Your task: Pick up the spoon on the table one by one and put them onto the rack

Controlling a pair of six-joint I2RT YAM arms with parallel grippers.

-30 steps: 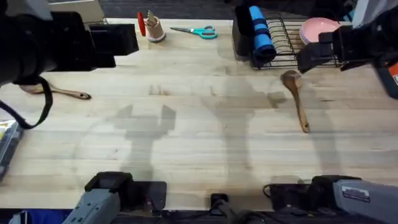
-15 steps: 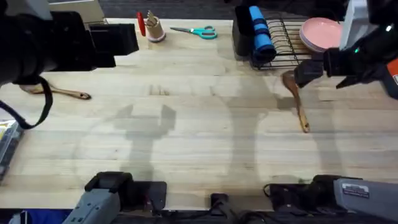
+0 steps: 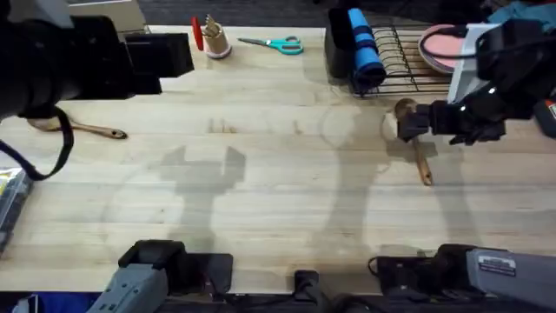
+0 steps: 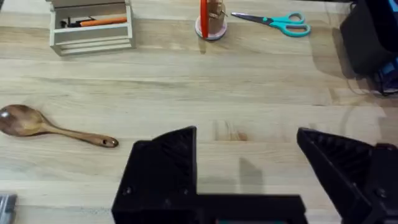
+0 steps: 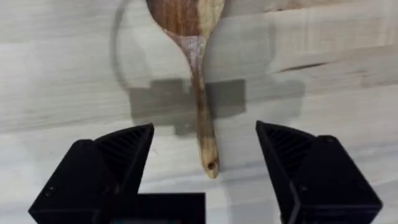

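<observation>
Spoons: two on table [image 3: 278, 200], rack [image 3: 391, 65] at far right edge | near spoon [image 3: 415, 139] just in front of rack, right gripper [image 5: 205, 171] spread astride its handle; judged light, rigid, best pinched mid-handle | far spoon [image 4: 50, 126] well left of rack, whole bowl visible from left wrist, left gripper [image 4: 245, 155] released

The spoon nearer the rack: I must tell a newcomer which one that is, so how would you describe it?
Find the black wire rack at the table's far right. Just in front of it lies a brown wooden spoon, bowl toward the rack, with the right pincer open above its handle. The other spoon lies alone at the far left edge.
</observation>
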